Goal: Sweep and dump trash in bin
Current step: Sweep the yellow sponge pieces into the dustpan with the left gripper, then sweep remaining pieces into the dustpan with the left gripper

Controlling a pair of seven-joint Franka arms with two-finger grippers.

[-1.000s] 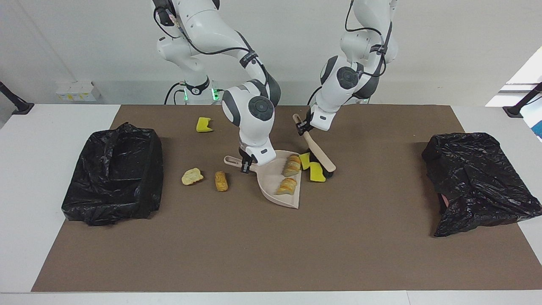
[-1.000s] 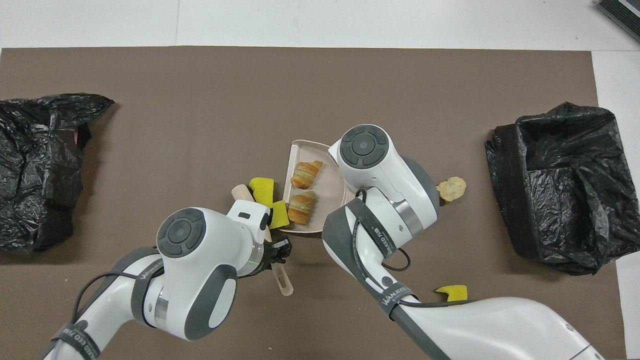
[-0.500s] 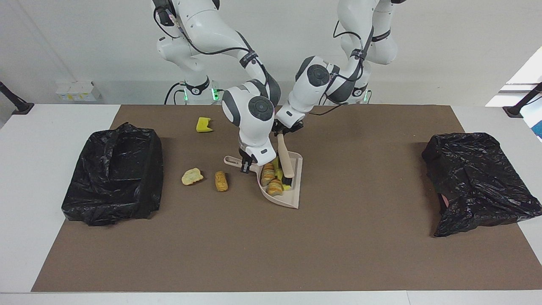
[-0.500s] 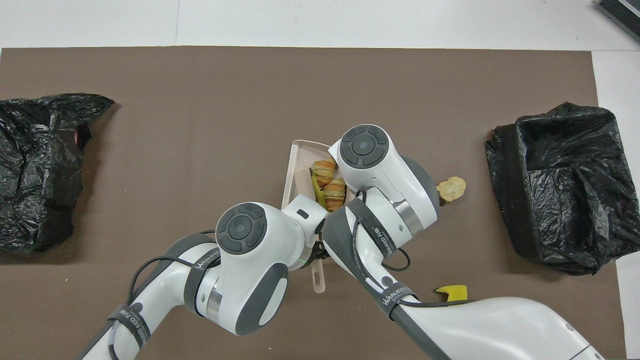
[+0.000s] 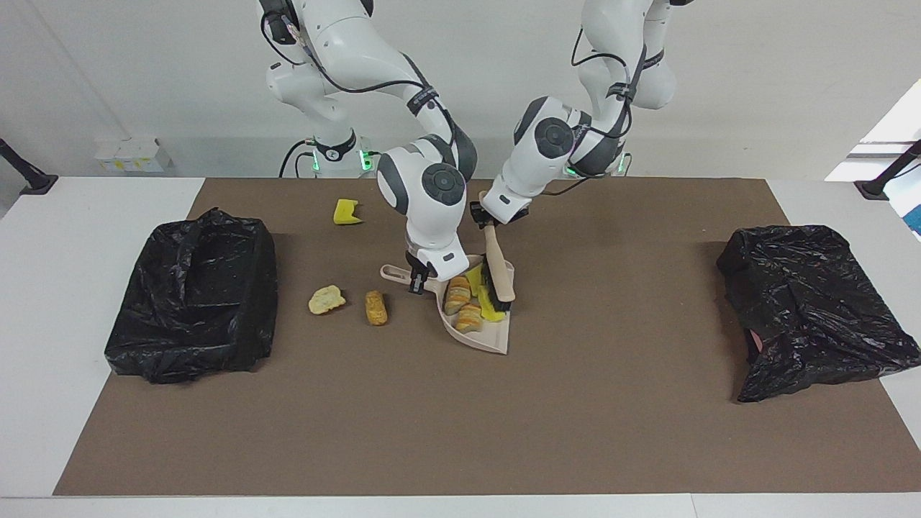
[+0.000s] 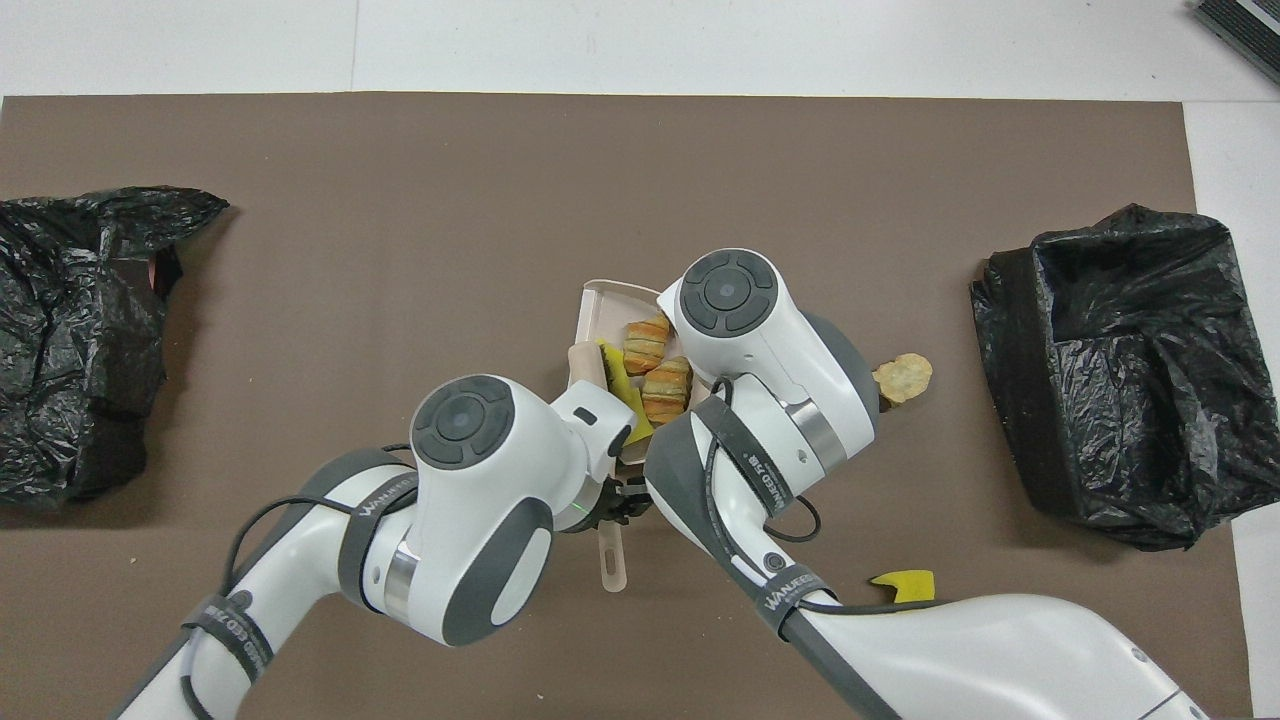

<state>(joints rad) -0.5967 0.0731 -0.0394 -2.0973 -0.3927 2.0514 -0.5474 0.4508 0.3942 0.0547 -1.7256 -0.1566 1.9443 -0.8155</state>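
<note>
A: Two bread-like lumps (image 5: 460,306) and some yellow sponge chunks (image 5: 483,295) lie in the beige dustpan (image 5: 496,338), which sits flat on the brown mat (image 5: 460,417) about midway between the two black bin bags.

B: And who has the dustpan?

A: The right gripper (image 5: 416,282) is clamped on the dustpan's handle, at the side of the dustpan toward the right arm's end of the table. Its fingers are closed tight on that handle.

B: The brush?

A: The left gripper (image 5: 486,221) is closed around the handle of the beige brush (image 5: 498,270), over the edge of the dustpan nearer to the robots. The brush slants down into the dustpan, its dark bristles against the yellow chunks.

B: What is outside the dustpan?

A: Three pieces. A tan lump (image 5: 375,307) lies just beside the dustpan handle, toward the right arm's end. A pale flat crisp-like piece (image 5: 327,299) lies next to that, farther from the dustpan. A yellow sponge chunk (image 5: 347,211) sits nearer to the robots than the dustpan, well apart from it.

B: The bins?

A: One open black bin bag (image 5: 191,295) is at the right arm's end, well apart from the dustpan. The other bin bag (image 5: 813,309) is at the left arm's end, its plastic heaped over.
</note>
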